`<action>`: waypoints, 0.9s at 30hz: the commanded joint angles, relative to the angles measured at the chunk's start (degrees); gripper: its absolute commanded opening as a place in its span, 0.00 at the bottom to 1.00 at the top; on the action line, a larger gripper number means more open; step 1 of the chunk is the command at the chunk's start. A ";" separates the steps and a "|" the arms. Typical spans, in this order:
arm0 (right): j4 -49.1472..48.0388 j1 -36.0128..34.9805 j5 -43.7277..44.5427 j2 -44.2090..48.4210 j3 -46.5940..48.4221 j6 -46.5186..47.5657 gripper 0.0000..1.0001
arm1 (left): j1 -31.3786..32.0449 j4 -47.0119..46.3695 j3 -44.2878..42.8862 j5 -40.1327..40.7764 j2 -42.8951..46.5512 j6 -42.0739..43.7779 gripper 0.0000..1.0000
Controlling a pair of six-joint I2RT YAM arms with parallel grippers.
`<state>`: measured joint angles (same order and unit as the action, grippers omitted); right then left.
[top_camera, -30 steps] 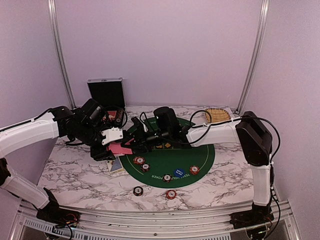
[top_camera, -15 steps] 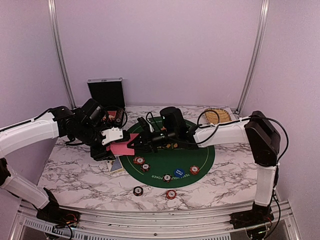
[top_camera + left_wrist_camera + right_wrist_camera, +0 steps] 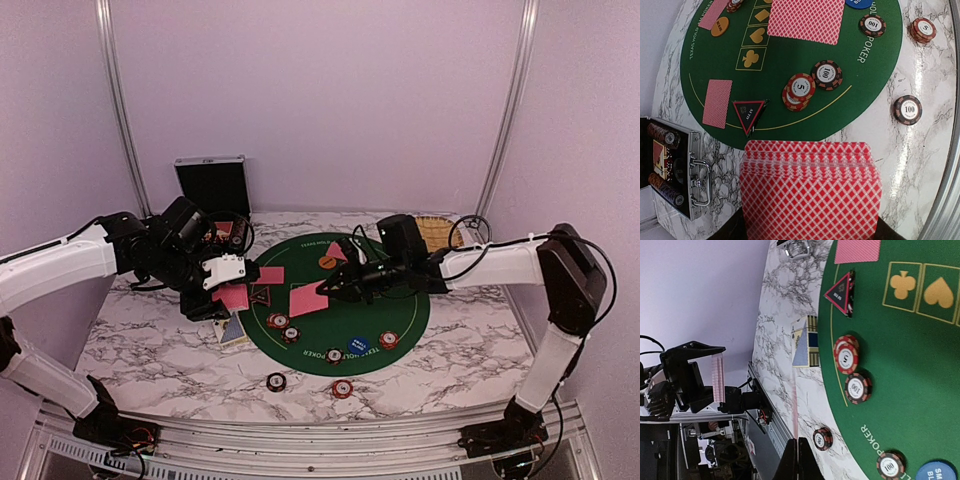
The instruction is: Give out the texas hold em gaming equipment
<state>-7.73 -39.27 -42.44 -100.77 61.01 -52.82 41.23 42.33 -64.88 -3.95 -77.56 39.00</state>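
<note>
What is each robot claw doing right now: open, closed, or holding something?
Left gripper: closed, holding the deck of cards.
Right gripper: closed, pinching a single card.

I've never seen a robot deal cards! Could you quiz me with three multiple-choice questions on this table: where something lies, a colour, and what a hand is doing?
1. Where does the triangular marker lie?
A on the green mat
B off the mat entirely
C lifted in the air

2. What colour is the disc beside the word POKER?
A yellow
B blue
C white

3. The left hand is:
A open and empty
B shut on nothing
C shut on a deck of cards

Answers:
1 A, it sits just inside the mat's edge.
2 B, it shows plain blue against the green.
3 C, red-backed cards fill its grip.
</note>
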 commanded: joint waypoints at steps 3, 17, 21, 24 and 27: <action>18.42 4.52 0.47 3.74 1.65 11.70 0.00 | -0.37 -0.51 -0.83 0.43 2.20 0.45 0.00; 26.81 8.43 3.15 -0.09 2.94 20.79 0.00 | -0.36 -0.47 -1.68 -0.29 0.87 0.18 0.00; 26.51 8.46 3.67 -2.68 4.22 21.71 0.00 | -0.36 -0.46 -2.16 -0.60 0.58 -0.02 0.00; 25.69 8.52 4.20 -3.71 4.50 22.01 0.00 | -0.36 -0.53 -2.07 -0.96 0.41 -0.33 0.00; 26.27 8.50 6.39 -4.52 4.76 23.05 0.00 | -0.36 -0.44 -2.09 -0.82 0.11 -0.42 0.00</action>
<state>18.94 -31.20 -39.00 -104.33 63.55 -32.01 41.23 42.30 -64.88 -4.01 -77.23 38.94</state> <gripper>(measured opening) 0.006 0.649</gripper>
